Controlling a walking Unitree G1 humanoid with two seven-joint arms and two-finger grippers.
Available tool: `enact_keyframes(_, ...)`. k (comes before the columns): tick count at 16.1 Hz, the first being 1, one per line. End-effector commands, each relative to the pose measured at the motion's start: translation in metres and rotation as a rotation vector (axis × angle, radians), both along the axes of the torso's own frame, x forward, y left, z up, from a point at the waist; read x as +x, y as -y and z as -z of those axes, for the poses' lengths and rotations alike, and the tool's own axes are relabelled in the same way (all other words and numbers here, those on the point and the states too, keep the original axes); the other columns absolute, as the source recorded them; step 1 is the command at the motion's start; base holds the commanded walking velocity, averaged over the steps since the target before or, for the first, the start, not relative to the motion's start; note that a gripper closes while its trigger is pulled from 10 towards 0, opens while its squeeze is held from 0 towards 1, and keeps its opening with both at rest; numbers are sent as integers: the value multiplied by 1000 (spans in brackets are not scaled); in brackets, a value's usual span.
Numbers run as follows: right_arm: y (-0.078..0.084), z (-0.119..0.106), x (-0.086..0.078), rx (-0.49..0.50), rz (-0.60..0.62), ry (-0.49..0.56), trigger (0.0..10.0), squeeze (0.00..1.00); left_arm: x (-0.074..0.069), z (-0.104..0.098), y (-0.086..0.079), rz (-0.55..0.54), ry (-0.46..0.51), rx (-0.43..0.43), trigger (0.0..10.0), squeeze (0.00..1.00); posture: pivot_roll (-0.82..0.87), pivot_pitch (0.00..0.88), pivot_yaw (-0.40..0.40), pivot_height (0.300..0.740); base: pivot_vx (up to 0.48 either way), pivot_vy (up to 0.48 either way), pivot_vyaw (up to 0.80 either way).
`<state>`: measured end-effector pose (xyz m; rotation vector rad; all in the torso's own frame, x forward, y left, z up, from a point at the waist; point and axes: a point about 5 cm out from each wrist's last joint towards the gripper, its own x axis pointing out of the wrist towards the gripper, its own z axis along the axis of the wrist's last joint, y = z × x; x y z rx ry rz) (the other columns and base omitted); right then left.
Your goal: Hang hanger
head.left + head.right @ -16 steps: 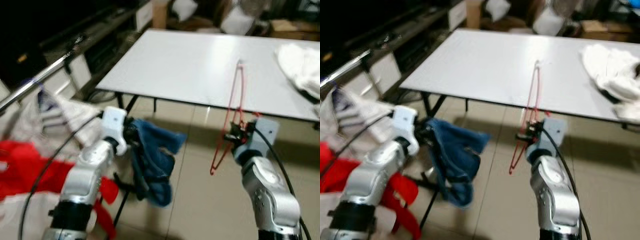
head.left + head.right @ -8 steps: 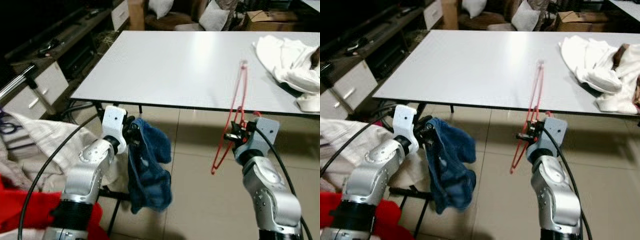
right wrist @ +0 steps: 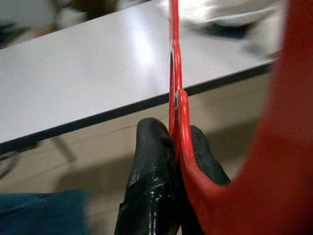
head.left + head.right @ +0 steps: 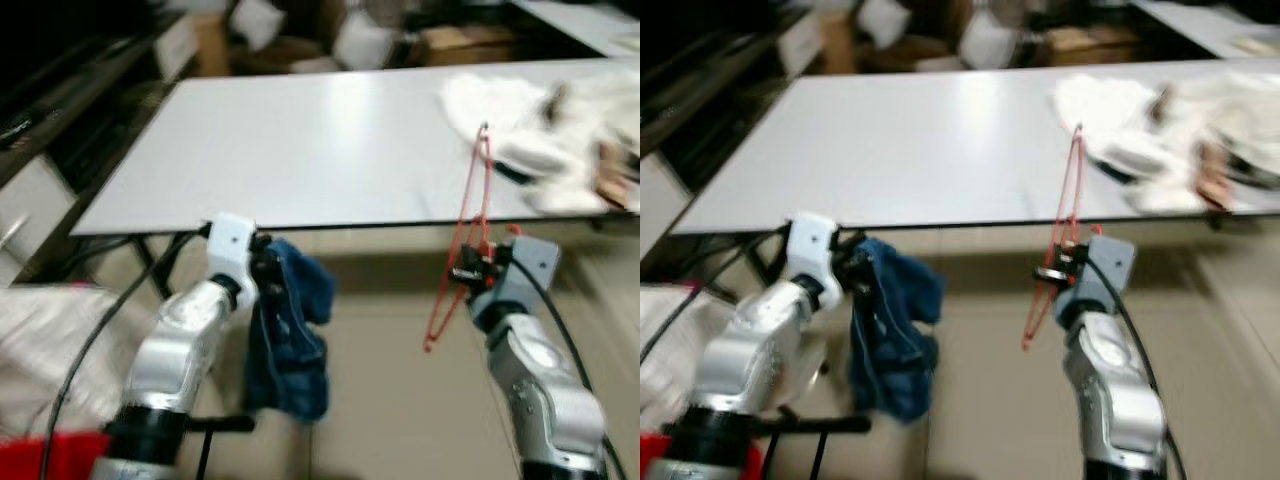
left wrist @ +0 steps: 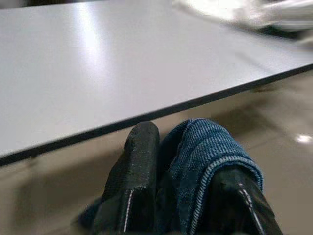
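Observation:
A thin red hanger (image 4: 470, 230) stands upright in my right gripper (image 4: 466, 272), which is shut on its lower part just in front of the white table (image 4: 300, 140). In the right wrist view the black fingers (image 3: 156, 161) pinch the red hanger (image 3: 175, 88) between them. My left gripper (image 4: 268, 270) is shut on a blue denim garment (image 4: 290, 340) that hangs down below it, near the table's front edge. The left wrist view has the denim garment (image 5: 205, 152) folded between its fingers (image 5: 139, 161).
A heap of white clothes (image 4: 540, 130) lies on the table's far right. Pale laundry (image 4: 40, 330) and something red (image 4: 40, 450) sit at my lower left, beside a black bar (image 4: 215, 424). Boxes and cushions (image 4: 360, 40) stand behind the table. Tiled floor (image 4: 400, 400) lies below.
The whole picture has shifted and blurred, so the camera has turned: the table and white clothes now sit further left. Both grippers keep their holds as before.

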<state>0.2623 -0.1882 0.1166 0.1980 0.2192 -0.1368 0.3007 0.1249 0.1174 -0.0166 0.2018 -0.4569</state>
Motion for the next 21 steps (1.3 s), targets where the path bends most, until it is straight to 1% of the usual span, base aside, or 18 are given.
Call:
enact_keyframes(1,-6,-3,2,9,-16,11,10000,0,3,-8,-10,-20,34,17,10000,0,-77,0,69,740,270,0,-438)
enact_keyframes(3,-6,-4,2,-14,-20,21,10000,0,3,-8,-10,-20,34,19,10000,0,-77,0,70,740,266,0,0)
enact_keyframes(12,-9,-7,3,-39,-41,38,10000,0,4,-10,-12,-23,37,20,10000,0,-72,0,71,740,265,0,0)
enact_keyframes(13,-9,-7,3,-53,-51,35,10000,0,4,-10,-12,-23,36,20,10000,0,-71,0,71,740,266,0,0)
enact_keyframes(14,-10,-7,3,-96,-64,27,10000,0,4,-10,-12,-23,36,20,10000,0,-71,0,70,740,270,0,0)
enact_keyframes(16,-8,-6,3,-90,-51,25,10000,0,4,-10,-11,-22,37,19,10000,0,-71,0,72,740,266,0,800)
enact_keyframes(18,-7,-6,2,-57,-26,35,10000,0,3,-10,-11,-21,36,19,10000,0,-72,0,73,740,268,0,0)
enact_keyframes(21,-6,-6,2,-64,-23,35,10000,0,3,-10,-11,-18,35,19,10000,0,-72,0,73,740,265,0,0)
